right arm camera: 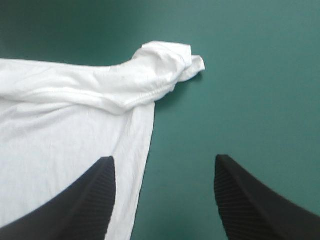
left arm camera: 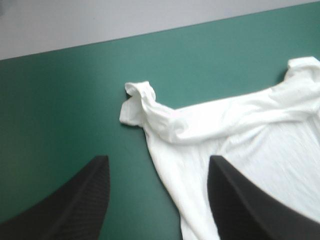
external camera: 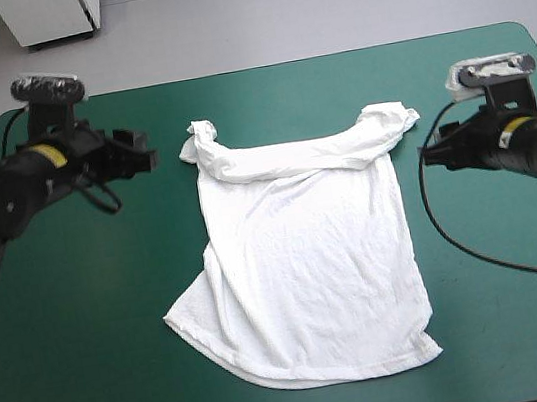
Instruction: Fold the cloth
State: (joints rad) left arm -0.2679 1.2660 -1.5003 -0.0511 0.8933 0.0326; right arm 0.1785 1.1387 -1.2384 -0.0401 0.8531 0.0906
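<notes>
Our teal-green table (external camera: 84, 319) carries the T-shirt (external camera: 309, 266) at its middle. It is spread mostly flat, hem toward the near edge and shoulders toward the far edge, with the top band rolled over. Our left gripper (left arm camera: 158, 162) and right gripper (right arm camera: 164, 161) stand partly open and empty, each near its own shoulder. We judge the grasp should take the bunched left sleeve (left arm camera: 139, 100) and right sleeve (right arm camera: 172, 60) together, pinching all layers evenly so the fold lands straight.
</notes>
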